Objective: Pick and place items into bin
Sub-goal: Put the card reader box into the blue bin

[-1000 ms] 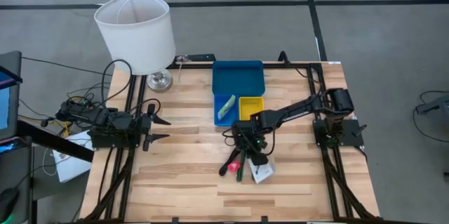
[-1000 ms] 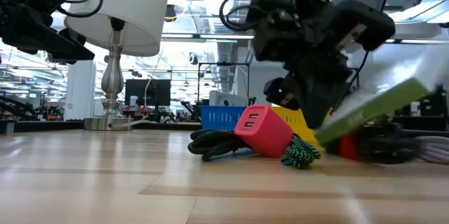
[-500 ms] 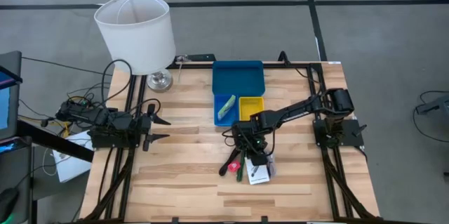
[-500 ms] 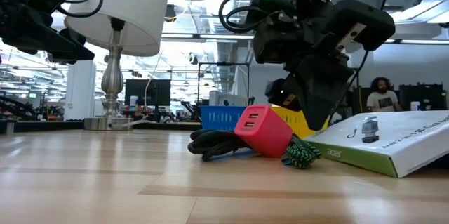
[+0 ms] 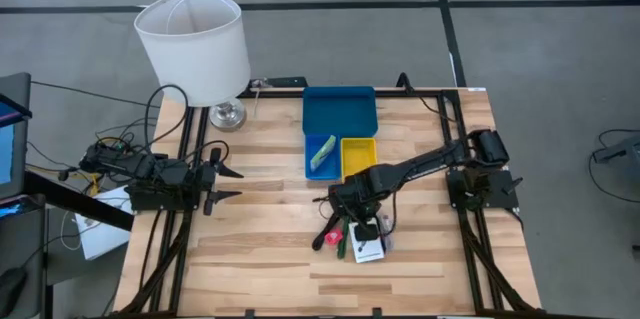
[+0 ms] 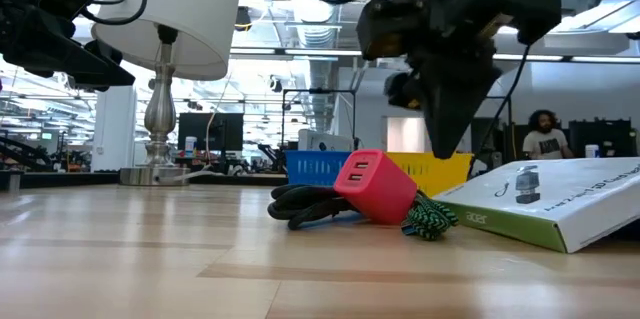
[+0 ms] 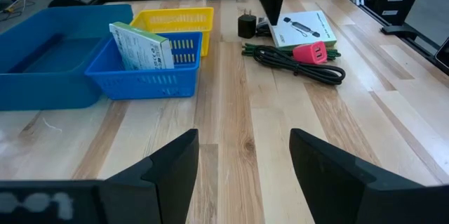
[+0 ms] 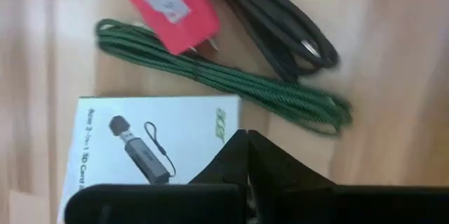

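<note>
In the high view the right tool (image 5: pixel 357 209) hangs just right of the frame's centre, over a small cluster of items on the wooden worktop (image 5: pixel 250 259). Its fingers are pressed together with nothing between them, the joined tips (image 8: pixel 245 155) pointing down over the white box (image 8: pixel 151 150) in the right wrist view. In the low view the same tool (image 6: pixel 447 144) sits clear above the box (image 6: pixel 555 209), not touching it.

The box lies tilted on the worktop, printed with a small stick and cord. Just beside it are the red charger (image 8: pixel 175 10), a green braided cable (image 8: pixel 224 76) running beneath the charger, and a black cable (image 8: pixel 280 24) next to that. In the low view the charger (image 6: pixel 375 184) rests on the coiled black cable (image 6: pixel 305 204), left of the box.

The bin (image 5: pixel 340 114) stands in the upper middle of the high view: a wide blue tray with a small blue basket (image 5: pixel 320 155) and a small yellow basket (image 5: pixel 358 152) joined below it. A pale green pack (image 7: pixel 140 47) leans upright inside the small blue basket.

The left tool (image 5: pixel 228 184) waits at the left edge of the worktop, its fingers (image 7: pixel 158 175) spread apart and empty. A white lamp (image 5: pixel 192 44) stands at the upper left.
</note>
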